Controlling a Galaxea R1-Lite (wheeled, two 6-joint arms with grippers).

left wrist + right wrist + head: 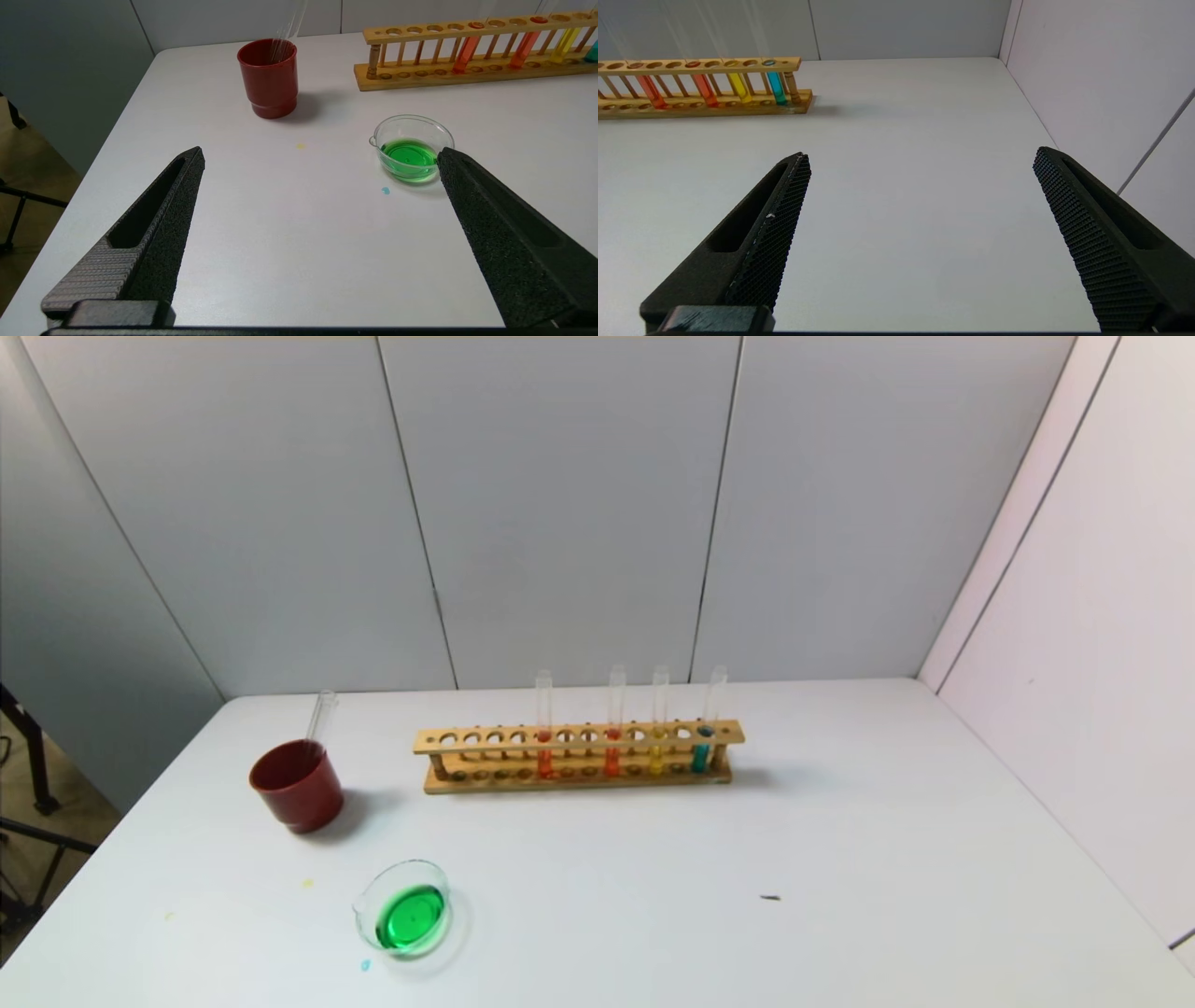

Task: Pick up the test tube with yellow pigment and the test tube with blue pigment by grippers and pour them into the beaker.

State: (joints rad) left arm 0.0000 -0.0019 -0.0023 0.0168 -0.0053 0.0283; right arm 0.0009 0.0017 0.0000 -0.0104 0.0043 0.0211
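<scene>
Both slender clear glass tubes stand upright in the long wooden rack, at its right end: the test tube with yellow pigment just left of the test tube with blue pigment. The low clear glass beaker, holding green liquid, sits on the white counter nearer than the rack's left end. The right tool, spread and empty, is judged the nearer; the left tool, also spread, faces the beaker.

R hand open over table (rack far off).
</scene>
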